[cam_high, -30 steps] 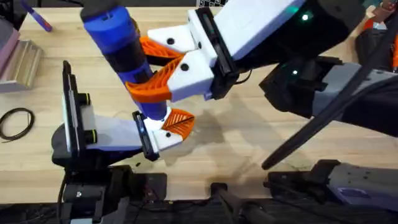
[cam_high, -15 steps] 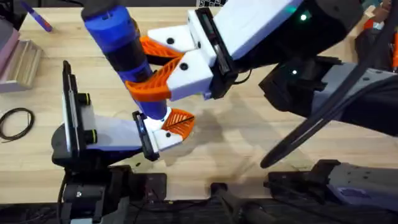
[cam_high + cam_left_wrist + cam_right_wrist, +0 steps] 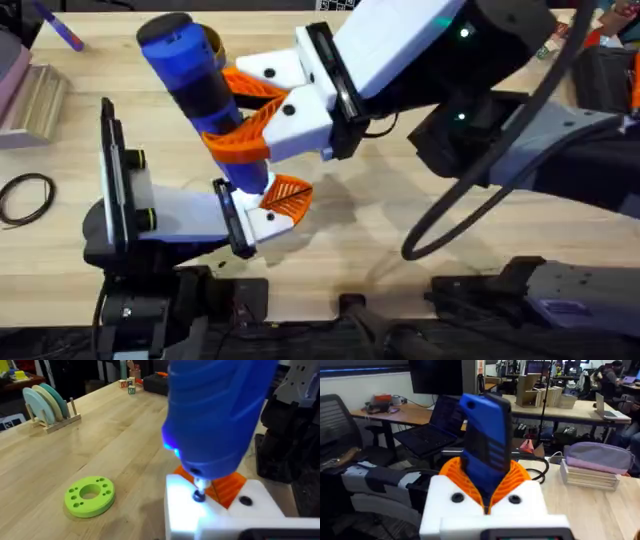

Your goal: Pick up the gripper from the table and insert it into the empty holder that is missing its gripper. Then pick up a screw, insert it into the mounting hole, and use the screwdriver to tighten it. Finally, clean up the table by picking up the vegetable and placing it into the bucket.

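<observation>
While the right gripper [image 3: 238, 112] clamps its orange ribbed pads [image 3: 240, 143] around the blue body of the screwdriver [image 3: 200, 85], the tool stands tilted over the left side of the table [image 3: 400, 210], its upper end leaning away from the arm bases. Its lower end points down at the holder [image 3: 262, 222], the white finger mount at the right end of the left arm's black-and-white claw. The orange gripper [image 3: 288, 195] piece sits against that mount, just beside the tool's nose.

In the left wrist view, the thin metal tip [image 3: 198, 494] meets a dark hole in the white holder [image 3: 200, 515], with the orange piece [image 3: 227, 487] directly behind it and a blue light glowing on the screwdriver [image 3: 215, 415] body. A lime-green ring-shaped disc [image 3: 90, 495] lies flat on the table, well apart from the holder.

In the right wrist view, the screwdriver [image 3: 485, 445] rises between the two orange pads [image 3: 452, 472].

The state of the left gripper cannot be told.
</observation>
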`<state>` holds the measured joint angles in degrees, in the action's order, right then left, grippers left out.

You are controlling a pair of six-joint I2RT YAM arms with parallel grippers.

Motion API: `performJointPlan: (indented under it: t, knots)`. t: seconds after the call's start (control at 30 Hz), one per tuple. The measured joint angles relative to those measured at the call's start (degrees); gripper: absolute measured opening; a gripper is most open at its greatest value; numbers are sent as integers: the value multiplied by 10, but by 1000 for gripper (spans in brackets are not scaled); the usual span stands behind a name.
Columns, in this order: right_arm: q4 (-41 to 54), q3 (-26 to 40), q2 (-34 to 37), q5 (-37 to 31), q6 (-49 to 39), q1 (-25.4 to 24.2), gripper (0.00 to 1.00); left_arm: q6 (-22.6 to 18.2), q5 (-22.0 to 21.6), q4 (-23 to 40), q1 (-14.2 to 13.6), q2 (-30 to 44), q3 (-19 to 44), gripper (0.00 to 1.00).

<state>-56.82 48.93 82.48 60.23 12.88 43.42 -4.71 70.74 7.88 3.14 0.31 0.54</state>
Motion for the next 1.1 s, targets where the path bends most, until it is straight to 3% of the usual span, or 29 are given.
performJointPlan:
  t: [1.1]
  knots:
    - [-19, -17, 0, -4, -3, 0, 23, 0, 0, 0, 0, 0, 0, 12]
